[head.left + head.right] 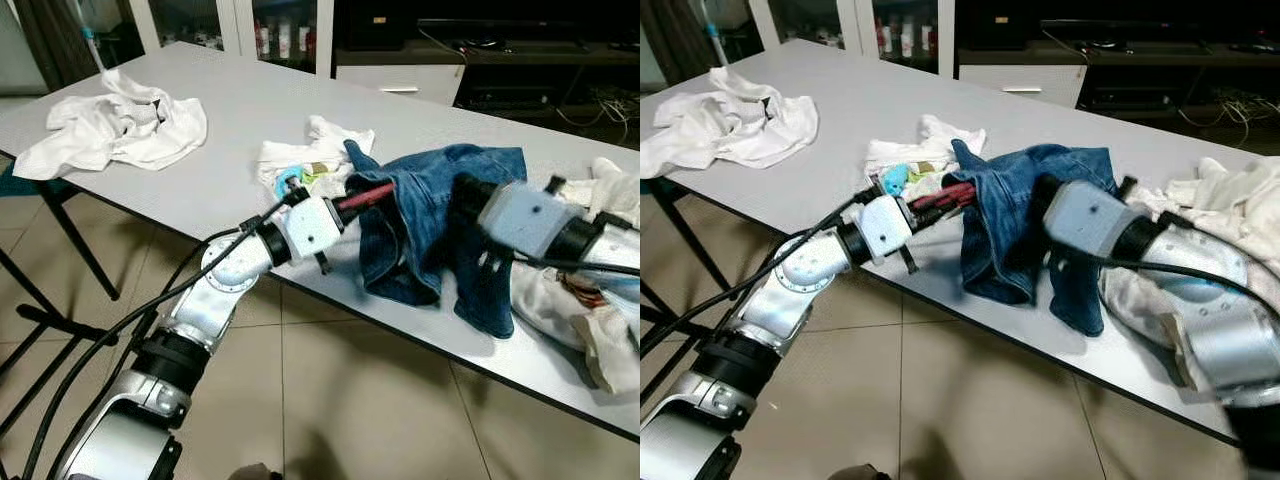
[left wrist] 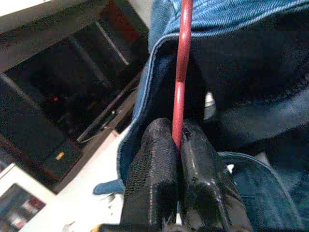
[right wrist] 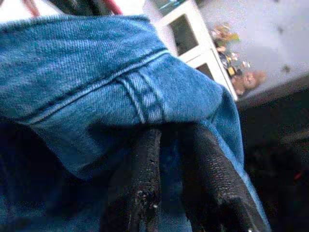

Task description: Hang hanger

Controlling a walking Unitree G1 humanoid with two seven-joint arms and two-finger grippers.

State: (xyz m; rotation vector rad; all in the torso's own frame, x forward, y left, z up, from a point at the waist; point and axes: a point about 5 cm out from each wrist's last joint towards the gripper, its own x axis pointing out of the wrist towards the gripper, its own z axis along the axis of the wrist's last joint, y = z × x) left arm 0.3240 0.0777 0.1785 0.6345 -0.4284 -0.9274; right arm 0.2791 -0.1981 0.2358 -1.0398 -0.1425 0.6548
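The left gripper (image 2: 176,145) has its 2 fingers clamped on a thin red hanger (image 2: 182,72) that runs into the blue denim garment (image 1: 440,210) on the grey table (image 1: 230,110). The rod could twist free if the cloth drags. The right gripper (image 3: 171,159) seems pinched on denim — the hem hides the tips.

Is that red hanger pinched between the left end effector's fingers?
Yes, the left end effector has both black fingers closed on the red hanger, which runs into the denim garment.
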